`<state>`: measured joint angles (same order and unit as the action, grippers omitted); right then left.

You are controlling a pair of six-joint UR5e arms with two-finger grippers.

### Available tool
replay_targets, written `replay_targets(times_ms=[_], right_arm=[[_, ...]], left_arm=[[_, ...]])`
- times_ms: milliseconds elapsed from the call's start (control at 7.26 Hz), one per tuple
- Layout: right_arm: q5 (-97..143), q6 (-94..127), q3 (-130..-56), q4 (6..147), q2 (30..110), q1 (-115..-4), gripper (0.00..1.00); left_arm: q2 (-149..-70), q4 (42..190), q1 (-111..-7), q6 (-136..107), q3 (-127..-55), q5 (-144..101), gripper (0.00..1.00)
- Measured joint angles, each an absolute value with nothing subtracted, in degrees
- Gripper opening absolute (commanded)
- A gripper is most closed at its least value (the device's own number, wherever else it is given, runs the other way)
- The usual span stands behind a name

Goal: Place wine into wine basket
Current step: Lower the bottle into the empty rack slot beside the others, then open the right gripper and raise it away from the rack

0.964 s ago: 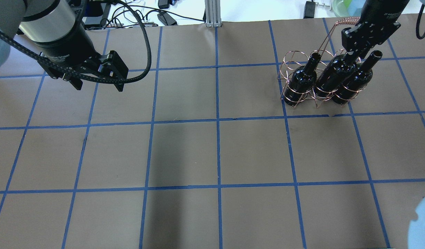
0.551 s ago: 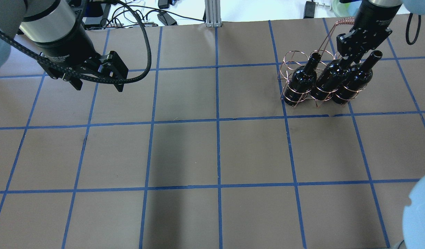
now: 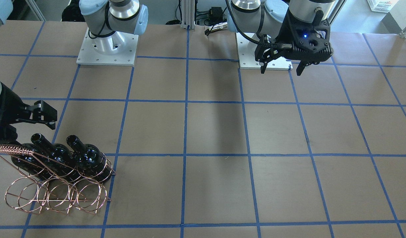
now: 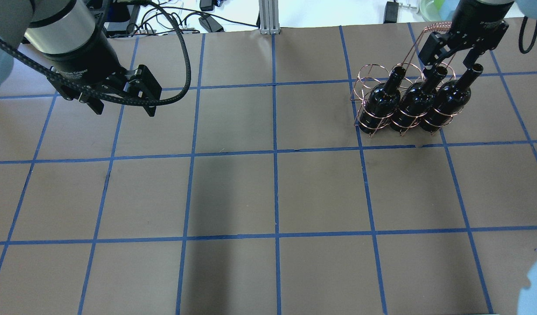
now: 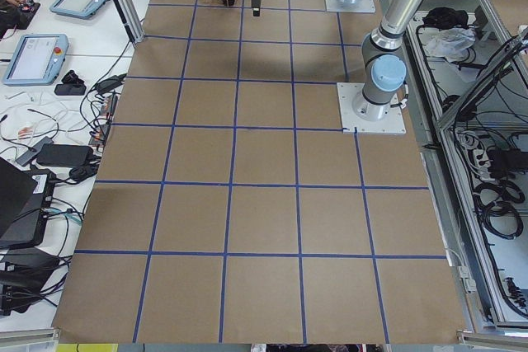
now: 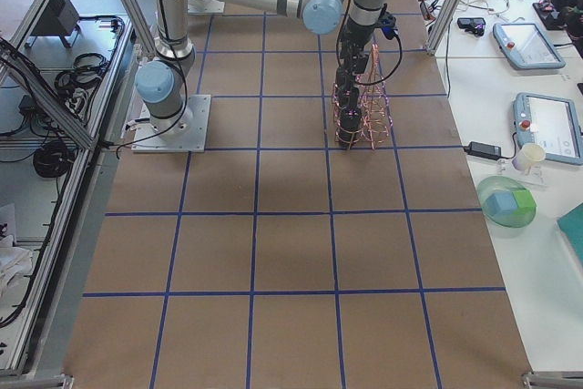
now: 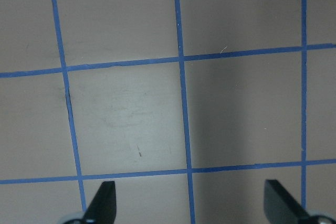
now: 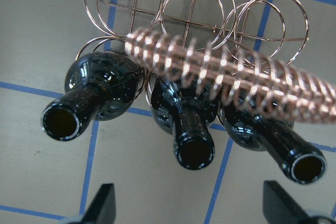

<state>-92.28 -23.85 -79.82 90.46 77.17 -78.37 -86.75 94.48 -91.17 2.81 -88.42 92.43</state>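
Three dark glass wine bottles [image 4: 415, 105] stand side by side in the copper wire wine basket [image 4: 368, 81] at the far right, necks tilted to the far side. In the right wrist view their three mouths show, the middle one [image 8: 194, 153] nearest, under the twisted-wire handle [image 8: 236, 85]. My right gripper [image 4: 450, 54] is open and empty just above and behind the middle bottle's neck, touching nothing. It also shows in the right wrist view [image 8: 191, 205]. My left gripper [image 4: 124, 105] is open and empty over bare table at the far left; it also shows in the left wrist view [image 7: 191, 205].
The basket's second row of rings [image 3: 57, 195] holds nothing and lies on the operators' side. The brown table with a blue tape grid [image 4: 275, 188] stretches between the arms. Cables and a metal post [image 4: 266, 17] lie beyond the far edge.
My right gripper has opened and let go of the middle bottle's neck, which now shows free. The middle bottle sits lined up with the other two. The left arm has not moved.
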Motion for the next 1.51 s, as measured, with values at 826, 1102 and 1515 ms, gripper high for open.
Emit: replay_targets(times_ms=[826, 1102, 1515], right_arm=[[-91.7, -6.6, -81.3, 85.4, 91.3, -87.6, 1.0], [-91.7, -3.6, -81.9, 85.7, 91.3, -89.4, 1.0], [-91.6, -3.2, -82.0, 86.1, 90.9, -89.5, 1.0]], left_arm=[[-86.8, 95.1, -91.3, 2.8, -88.3, 91.9, 1.0], [-86.2, 95.2, -91.4, 2.8, -88.3, 91.8, 1.0], [-85.8, 95.0, -91.3, 2.7, -88.3, 91.5, 1.0]])
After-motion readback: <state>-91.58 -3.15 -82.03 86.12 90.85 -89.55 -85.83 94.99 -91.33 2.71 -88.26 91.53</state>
